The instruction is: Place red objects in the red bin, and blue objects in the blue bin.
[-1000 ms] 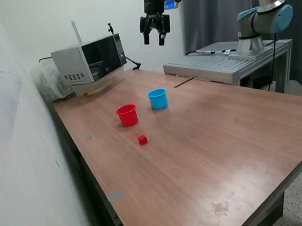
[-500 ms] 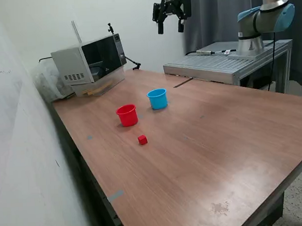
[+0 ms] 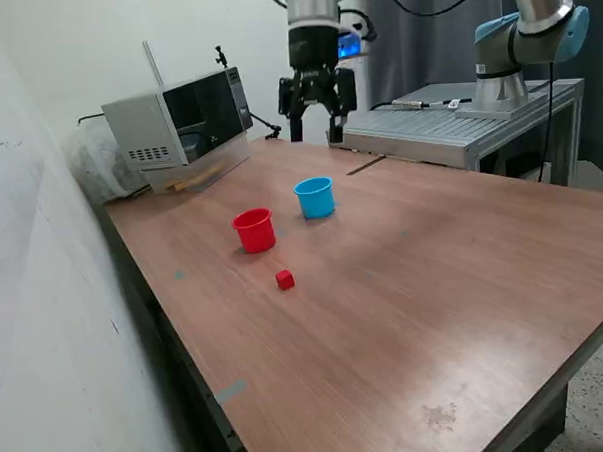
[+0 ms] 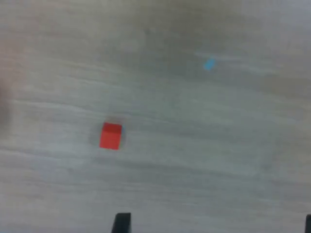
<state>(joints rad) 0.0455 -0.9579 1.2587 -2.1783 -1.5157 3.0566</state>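
One tiny red cube (image 3: 284,279) lies on the wooden table (image 3: 434,280), in front of the red cup (image 3: 254,230). The light blue cup (image 3: 315,197) stands just to the exterior view's right of the red cup. My gripper (image 3: 314,133) hangs in the air over the table's middle, open and empty. The blurred wrist view shows the red cube (image 4: 111,136) on the table and my gripper (image 4: 215,224) with its fingertips (image 4: 121,222) wide apart. No dark blue cubes are in view. What the cups hold is hidden.
A grey microwave-like box (image 3: 177,121) stands at the table's back left by the wall. A metal platform (image 3: 457,124) with the arm's base (image 3: 519,46) is at the back right. A small blue mark (image 4: 209,64) is on the table.
My gripper went up and to the exterior view's right, then came down lower over the table's middle. The cups and the red cube have not moved.
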